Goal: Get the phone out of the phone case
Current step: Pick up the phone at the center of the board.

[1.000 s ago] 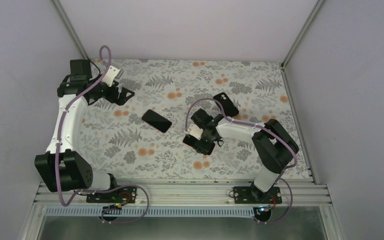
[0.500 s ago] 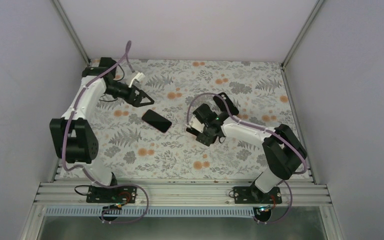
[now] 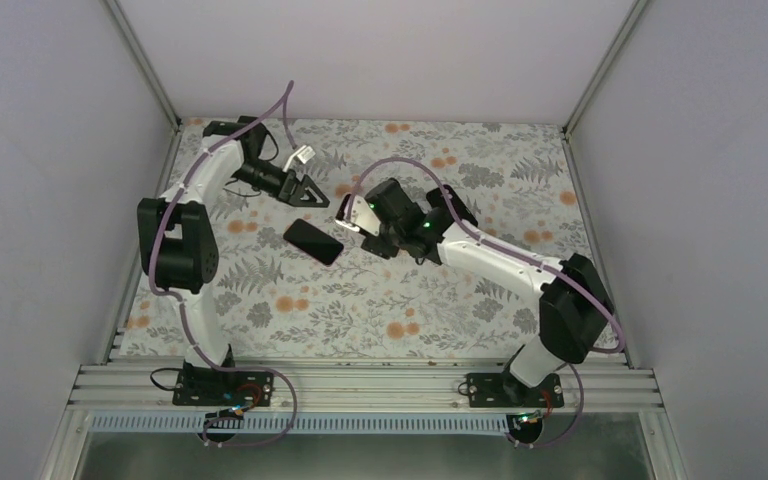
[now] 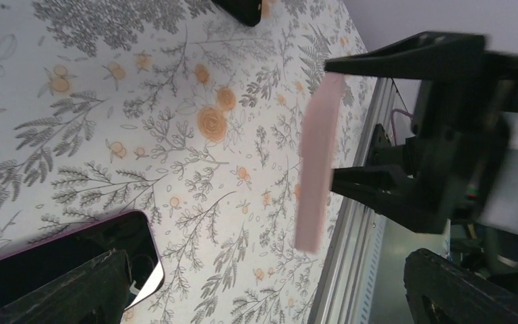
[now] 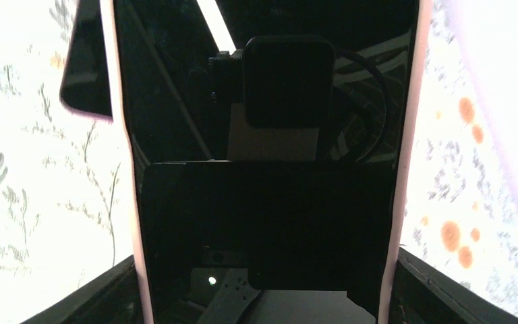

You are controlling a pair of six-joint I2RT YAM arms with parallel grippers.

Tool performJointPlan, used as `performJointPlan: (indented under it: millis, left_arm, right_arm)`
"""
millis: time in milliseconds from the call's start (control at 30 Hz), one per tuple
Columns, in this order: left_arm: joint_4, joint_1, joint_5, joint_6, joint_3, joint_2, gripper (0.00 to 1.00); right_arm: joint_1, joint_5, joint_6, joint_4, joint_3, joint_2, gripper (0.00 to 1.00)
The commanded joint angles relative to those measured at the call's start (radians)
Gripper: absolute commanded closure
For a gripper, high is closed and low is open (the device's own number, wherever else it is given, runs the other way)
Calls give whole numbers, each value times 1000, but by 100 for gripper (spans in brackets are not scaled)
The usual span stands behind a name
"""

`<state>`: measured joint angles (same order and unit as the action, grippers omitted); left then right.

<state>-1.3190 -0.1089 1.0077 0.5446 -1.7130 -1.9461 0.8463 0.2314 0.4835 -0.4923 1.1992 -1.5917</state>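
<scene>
One phone (image 5: 263, 202) seemingly clamped in right pincer (image 4: 330, 123).

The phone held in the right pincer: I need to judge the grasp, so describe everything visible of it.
The phone is a thin slab with a glossy black face that mirrors the wrist camera and a pale pink rim down both long sides; whether that rim is a case is unclear. The right pincer clamps it across its width, holding it clear of the floral cloth near its middle. From the left wrist it shows edge-on as a narrow pink strip. Nothing else touches it.
</scene>
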Motion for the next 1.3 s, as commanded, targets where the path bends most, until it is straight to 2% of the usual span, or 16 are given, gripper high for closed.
performJointPlan:
  millis: [0,167,267,333,433,467,700,833,900,1000,1100,1167,1200,1267]
  left_arm:
    - [-31,-12,58,-3,-34,-27,0]
    - [-39,-14,109,6,-44,-32,0]
    - [-38,-15,138,17,-39,-27,5]
    - [-39,-15,140,17,-40,-28,18]
    - [-39,-16,146,13,-23,-24,45]
    - [-39,-15,141,13,-19,-21,48]
    - [-39,-15,134,23,8,-19,48]
    - [-39,-15,138,18,-3,-19,51]
    - [-39,-15,138,18,-4,-19,61]
    - [-39,-15,141,23,-6,-23,82]
    - [-39,-15,148,28,-16,-24,93]
    - [-39,-15,152,29,-23,-23,97]
    - [-39,-15,152,32,-25,-22,98]
    - [-39,-15,149,40,-27,-12,98]
  right_arm:
    - [24,34,44,103,109,-35,52]
    - [49,19,51,97,196,-122,52]
    - [62,21,47,122,223,-150,52]
    - [68,16,40,125,244,-171,53]
    - [77,44,38,144,263,-191,53]
    - [77,53,39,147,269,-195,53]
    - [79,74,46,150,291,-191,53]
    - [80,82,54,152,291,-182,53]
    - [80,84,58,154,283,-176,53]
    - [80,89,61,160,273,-167,53]
    - [81,79,60,149,272,-164,53]
    - [84,69,60,139,270,-158,48]
    - [84,58,56,125,271,-155,39]
    - [82,15,55,41,292,-161,13]
